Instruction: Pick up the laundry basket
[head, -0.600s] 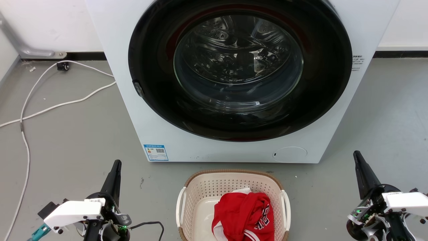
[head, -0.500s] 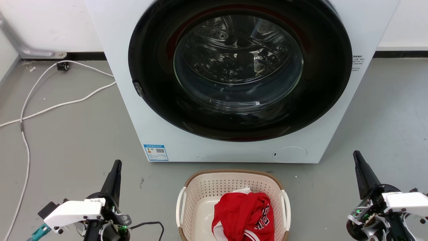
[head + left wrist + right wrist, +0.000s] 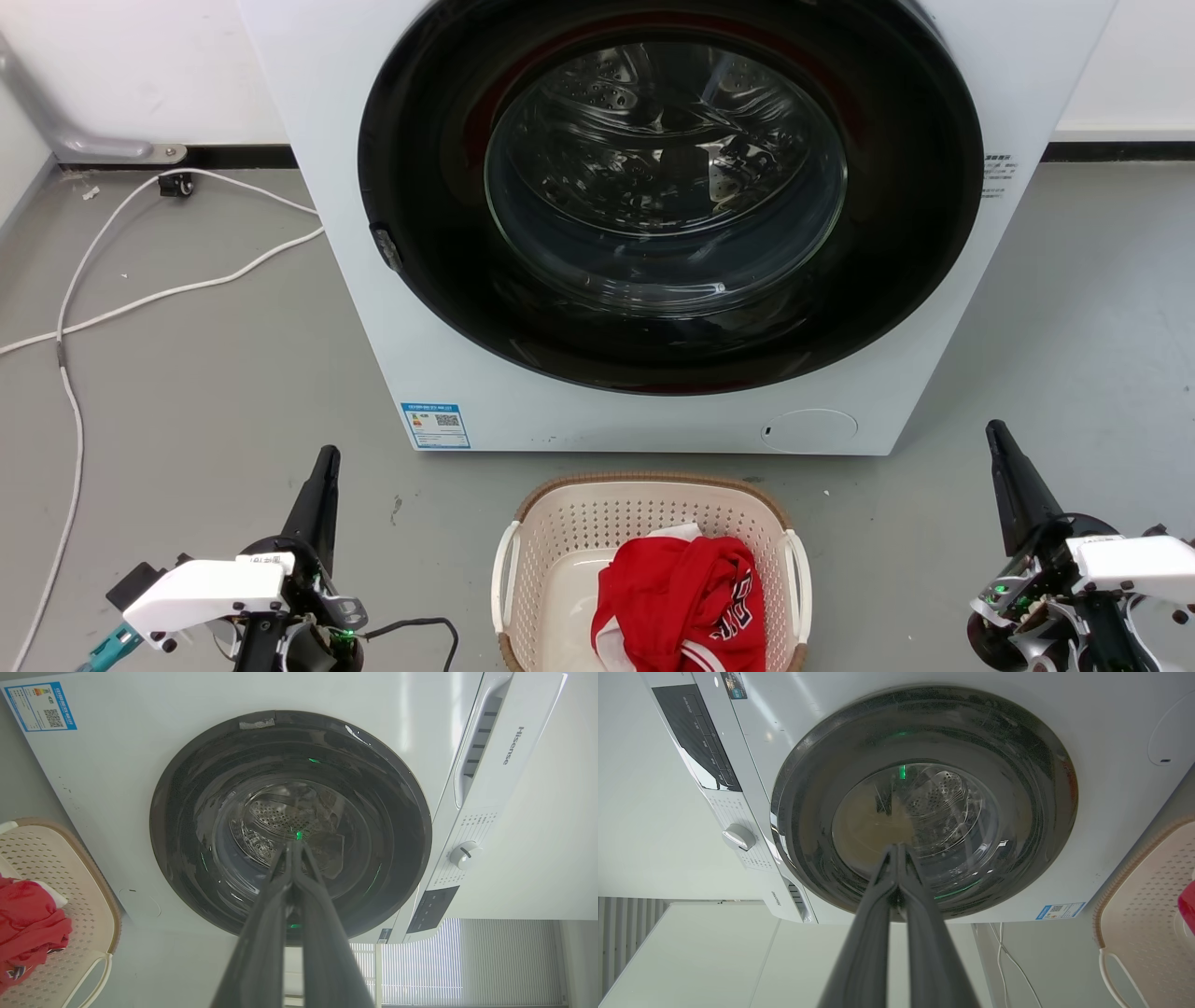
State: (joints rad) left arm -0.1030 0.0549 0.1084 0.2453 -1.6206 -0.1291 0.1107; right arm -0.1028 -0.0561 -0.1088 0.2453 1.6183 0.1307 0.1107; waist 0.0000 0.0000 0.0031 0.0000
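Observation:
The laundry basket [image 3: 597,523] sits on the grey floor at the bottom middle of the head view, just in front of the washer. It is cream with perforated walls, a brown rim and white side handles, and red clothing [image 3: 681,597] lies in it. My left gripper [image 3: 325,459] stands shut at the lower left, well apart from the basket. At the lower right my right gripper [image 3: 995,431] is shut too, with nothing held. The left wrist view has the laundry basket [image 3: 70,868] at its left edge, behind the shut left gripper [image 3: 293,843]. The right wrist view has the laundry basket [image 3: 1134,914] at its right edge, beyond the shut right gripper [image 3: 896,847].
A white front-loading washer [image 3: 373,280] with a dark round door [image 3: 667,187] stands right behind the basket. White cables [image 3: 140,280] run over the floor at the left. Bare grey floor lies on both sides of the basket.

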